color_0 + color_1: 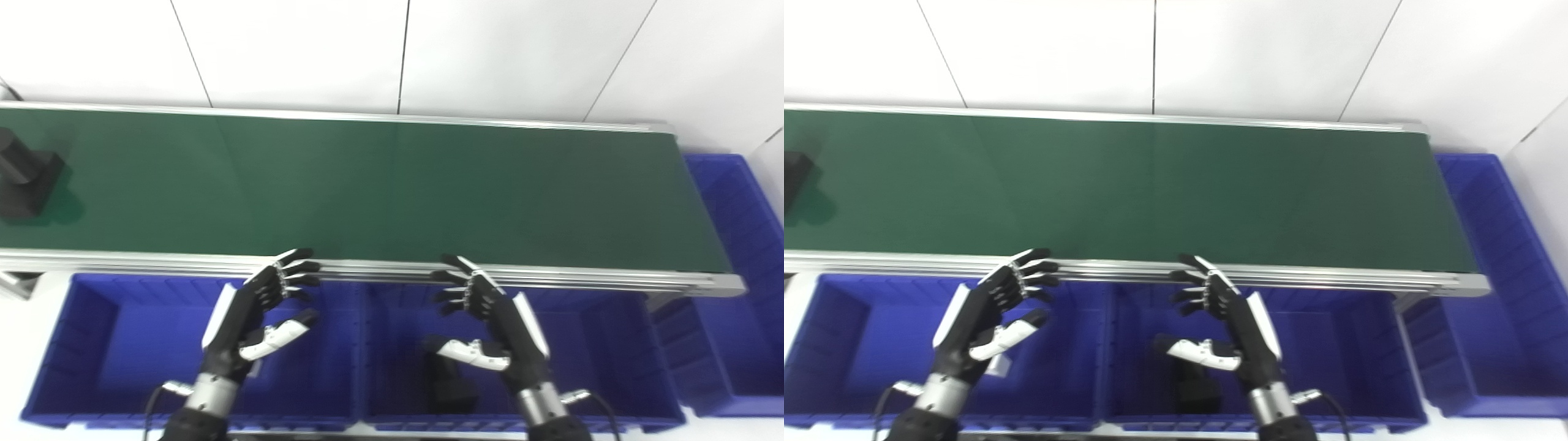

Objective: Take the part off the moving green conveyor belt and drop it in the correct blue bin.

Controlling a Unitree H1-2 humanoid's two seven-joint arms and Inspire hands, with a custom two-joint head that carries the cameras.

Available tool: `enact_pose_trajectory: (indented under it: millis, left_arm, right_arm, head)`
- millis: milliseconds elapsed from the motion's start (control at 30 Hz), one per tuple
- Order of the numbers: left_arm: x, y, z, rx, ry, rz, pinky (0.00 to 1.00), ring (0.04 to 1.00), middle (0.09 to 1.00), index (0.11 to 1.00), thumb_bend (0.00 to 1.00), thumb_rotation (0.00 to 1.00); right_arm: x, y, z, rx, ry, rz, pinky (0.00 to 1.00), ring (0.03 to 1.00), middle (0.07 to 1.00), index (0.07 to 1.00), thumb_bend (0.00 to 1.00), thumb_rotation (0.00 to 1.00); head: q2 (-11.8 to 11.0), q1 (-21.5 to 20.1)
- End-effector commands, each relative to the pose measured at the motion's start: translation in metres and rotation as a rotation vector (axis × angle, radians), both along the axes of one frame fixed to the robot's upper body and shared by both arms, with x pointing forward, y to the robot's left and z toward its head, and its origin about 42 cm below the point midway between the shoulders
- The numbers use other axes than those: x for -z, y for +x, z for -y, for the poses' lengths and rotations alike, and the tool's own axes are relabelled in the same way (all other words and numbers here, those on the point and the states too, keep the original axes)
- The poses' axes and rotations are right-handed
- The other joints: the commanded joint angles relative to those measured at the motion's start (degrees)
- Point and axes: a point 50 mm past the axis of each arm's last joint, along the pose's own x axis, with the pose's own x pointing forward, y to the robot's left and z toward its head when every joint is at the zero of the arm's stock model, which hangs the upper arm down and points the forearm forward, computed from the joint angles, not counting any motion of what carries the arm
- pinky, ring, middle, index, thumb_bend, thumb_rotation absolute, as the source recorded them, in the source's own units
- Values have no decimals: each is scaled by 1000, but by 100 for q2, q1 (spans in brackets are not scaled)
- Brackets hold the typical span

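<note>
A black part (24, 177) with a round top on a blocky base rides the green conveyor belt (380, 190) at its far left end. Both hands hover above the blue bins in front of the belt, far from that part. My left hand (257, 318) is open over the left bin (98, 343), fingers spread near the belt's rail. My right hand (490, 324) is open over the middle bin (588, 349). A dark part (450, 383) lies inside the middle bin, just below the right thumb.
A third blue bin (741, 245) stands past the belt's right end. The belt's metal rail (551, 278) runs between the bins and the belt. White wall panels rise behind.
</note>
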Motion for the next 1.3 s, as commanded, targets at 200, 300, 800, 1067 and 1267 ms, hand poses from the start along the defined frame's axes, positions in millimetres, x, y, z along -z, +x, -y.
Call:
enact_pose_trajectory:
  millis: [200, 300, 800, 1067, 1267]
  left_arm:
    - [-5, 6, 20, 3, -16, 31, 574, 688, 747, 795, 804, 498]
    - [-2, 7, 27, 4, -18, 29, 569, 682, 748, 797, 815, 508]
    - [14, 12, 34, 9, -20, 37, 550, 660, 738, 792, 818, 473]
    - [19, 15, 37, 6, -24, 38, 543, 660, 734, 783, 838, 469]
    - [24, 18, 40, 10, -21, 34, 537, 656, 730, 778, 845, 458]
  right_arm:
    - [-8, 4, 15, -5, 1, 83, 544, 644, 761, 857, 671, 348]
    - [-5, 5, 21, -3, -2, 83, 538, 641, 762, 862, 645, 326]
    - [7, 11, 25, 1, 13, 65, 537, 638, 759, 871, 639, 335]
    - [11, 13, 27, 2, 6, 64, 530, 628, 758, 873, 613, 283]
    - [15, 15, 29, 3, 14, 59, 531, 632, 758, 885, 601, 254]
  head:
    - [-364, 1000]
    - [-587, 1332]
    - [-1014, 1454]
    - [-1255, 1607]
    - [-1470, 1746]
